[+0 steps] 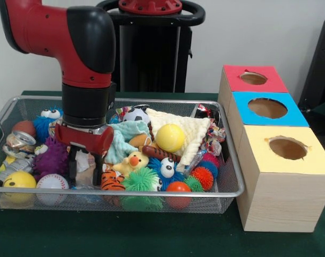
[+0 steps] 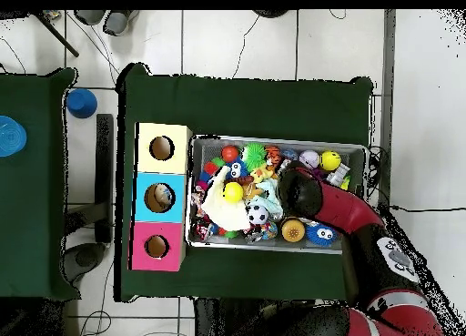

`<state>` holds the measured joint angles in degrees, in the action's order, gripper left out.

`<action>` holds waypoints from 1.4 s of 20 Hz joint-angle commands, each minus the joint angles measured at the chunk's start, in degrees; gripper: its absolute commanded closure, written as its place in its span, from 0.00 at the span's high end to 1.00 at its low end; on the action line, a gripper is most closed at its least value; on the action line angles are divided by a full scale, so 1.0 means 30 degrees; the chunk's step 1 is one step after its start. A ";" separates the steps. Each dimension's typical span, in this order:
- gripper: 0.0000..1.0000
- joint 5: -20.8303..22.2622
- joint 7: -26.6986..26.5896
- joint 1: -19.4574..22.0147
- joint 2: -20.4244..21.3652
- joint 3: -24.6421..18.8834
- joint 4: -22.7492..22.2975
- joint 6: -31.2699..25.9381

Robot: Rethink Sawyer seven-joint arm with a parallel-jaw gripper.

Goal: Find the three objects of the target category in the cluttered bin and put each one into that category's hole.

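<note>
From the front, the basket [image 1: 114, 199] sits on the green desk [image 1: 151, 238] and serves as the landmark for everything else. Against its nearest wall lie a yellow smiley ball [image 1: 19, 180], a white baseball [image 1: 52, 182], a striped tiger toy [image 1: 112, 181], a green spiky ball [image 1: 140, 180] and an orange ball [image 1: 178, 187].

Just right of the baseball, the end effector [image 1: 87, 170] reaches down into the basket's left half. Its dark fingers [image 1: 73, 165] stand a little apart with something pale and crinkly between them (it looks like a clear bag [image 1: 85, 163], though I cannot tell for certain whether the fingers actually clamp it). A purple spiky ball [image 1: 52, 158] lies just left of the end effector, and a dented can [image 1: 19, 143] sits against the basket's left wall.

Toward the basket's middle are a yellow duck [image 1: 131, 160], a yellow ball [image 1: 169, 137] resting on a cream cloth [image 1: 190, 131], and a soccer ball [image 1: 136, 116] further back. A rope toy [image 1: 214, 136] lies against the right wall.

Right of the basket, three wooden boxes stand in a row running away from the camera: the yellow box [image 1: 282, 176] nearest, then the blue box [image 1: 266, 108] with its hole [image 1: 267, 108], then the red box [image 1: 253, 78] farthest. In the overhead view something pale shows inside the blue box's hole [image 2: 159, 198], though what it is cannot be made out.

The red arm [image 1: 71, 32] rises from the basket's left half toward the black pedestal [image 1: 149, 48] beyond the far rim.
</note>
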<state>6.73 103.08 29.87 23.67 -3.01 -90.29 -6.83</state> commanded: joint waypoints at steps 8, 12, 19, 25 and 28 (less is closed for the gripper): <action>1.00 -0.1008 0.3722 -0.0231 -0.2115 -0.0106 -0.0502 0.1855; 1.00 -0.0589 0.3625 0.0232 -0.1836 -0.0887 -0.0951 0.2930; 1.00 -0.0361 0.4033 0.0887 -0.1752 -0.1764 -0.1540 0.4386; 1.00 -0.0146 0.4506 0.0771 -0.2528 -0.1084 -0.2115 0.6656; 1.00 -0.0230 0.4585 0.0744 -0.2736 -0.0998 -0.2324 0.7460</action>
<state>5.57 103.08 30.94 21.40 -3.03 -94.50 8.85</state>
